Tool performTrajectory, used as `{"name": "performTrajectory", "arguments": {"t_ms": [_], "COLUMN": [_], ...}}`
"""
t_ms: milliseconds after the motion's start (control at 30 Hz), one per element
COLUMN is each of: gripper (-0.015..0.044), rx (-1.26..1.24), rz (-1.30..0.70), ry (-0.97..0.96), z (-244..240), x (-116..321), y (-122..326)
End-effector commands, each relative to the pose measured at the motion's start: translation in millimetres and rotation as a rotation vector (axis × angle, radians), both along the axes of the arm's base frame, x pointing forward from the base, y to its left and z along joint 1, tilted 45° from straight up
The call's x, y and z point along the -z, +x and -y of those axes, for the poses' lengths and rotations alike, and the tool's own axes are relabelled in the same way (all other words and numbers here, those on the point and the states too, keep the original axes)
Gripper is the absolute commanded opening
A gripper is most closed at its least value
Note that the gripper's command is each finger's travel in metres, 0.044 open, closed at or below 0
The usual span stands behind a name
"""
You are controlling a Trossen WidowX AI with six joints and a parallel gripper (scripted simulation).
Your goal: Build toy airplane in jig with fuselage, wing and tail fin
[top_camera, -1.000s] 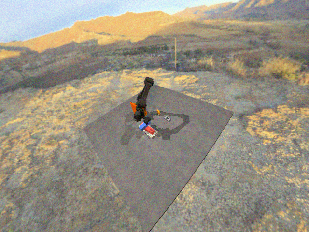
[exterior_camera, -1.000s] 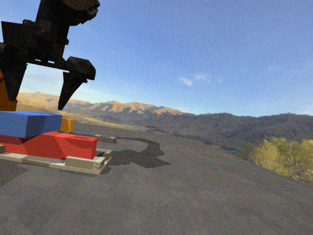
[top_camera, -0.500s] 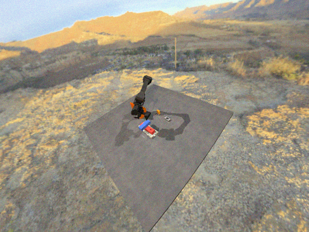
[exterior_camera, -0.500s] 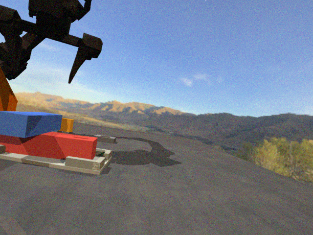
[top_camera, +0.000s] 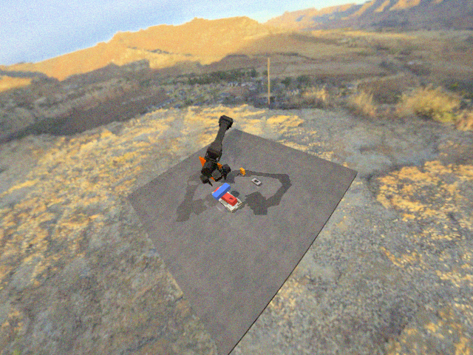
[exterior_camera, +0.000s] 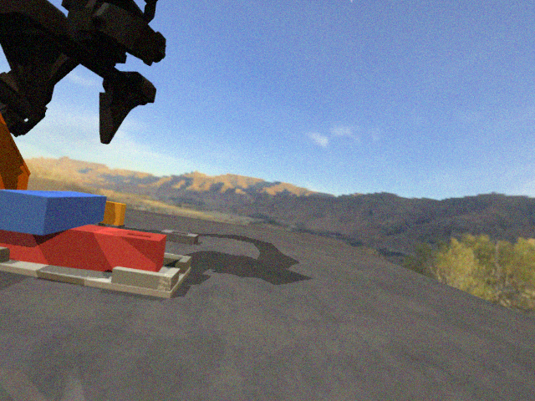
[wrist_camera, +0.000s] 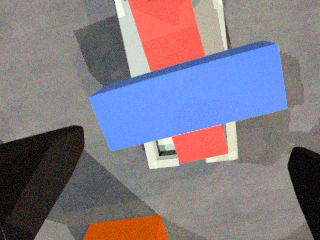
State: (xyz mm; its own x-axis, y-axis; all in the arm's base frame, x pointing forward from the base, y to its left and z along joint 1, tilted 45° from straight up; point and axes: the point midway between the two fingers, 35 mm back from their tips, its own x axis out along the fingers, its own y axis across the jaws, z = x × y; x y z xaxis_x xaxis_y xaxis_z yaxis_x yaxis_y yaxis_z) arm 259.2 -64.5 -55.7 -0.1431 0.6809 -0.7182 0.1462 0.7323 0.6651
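Note:
The red fuselage (top_camera: 233,200) (exterior_camera: 86,250) (wrist_camera: 175,47) lies flat in the pale jig (top_camera: 233,209) (exterior_camera: 142,277) (wrist_camera: 131,55). The blue wing (top_camera: 221,191) (exterior_camera: 78,211) (wrist_camera: 195,95) lies across the fuselage and appears down on it; its tab and socket are hidden. The socket near the tail is empty. The small orange tail fin (top_camera: 242,171) (exterior_camera: 114,213) stands off the jig, on the mat. My gripper (top_camera: 218,179) (exterior_camera: 62,137) (wrist_camera: 186,147) is open and empty, above and clear of the wing, its fingers wide apart.
A small pale block with a dark slot (top_camera: 256,181) (exterior_camera: 181,236) lies on the dark mat (top_camera: 244,259), beyond the jig and near the tail fin. An orange part (wrist_camera: 125,230) shows at the wrist view's bottom edge; I cannot tell what it is.

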Motion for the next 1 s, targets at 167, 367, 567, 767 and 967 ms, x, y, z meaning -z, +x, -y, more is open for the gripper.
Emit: {"name": "performTrajectory", "arguments": {"t_ms": [167,367,567,767,967], "gripper": [0.0440,0.0440,0.0440,0.0440,0.0440], "rx": [-0.132,-0.129,-0.124,-0.124,-0.131], "rz": [0.129,0.128,0.129,0.128,0.121], "ry": [0.021,0.009,-0.005,0.006,0.035], "z": [1,-21,-78,-132,-169], "x": [0,-28,-92,-143,-175], "y": [2,5,-5,-40,-87]}}
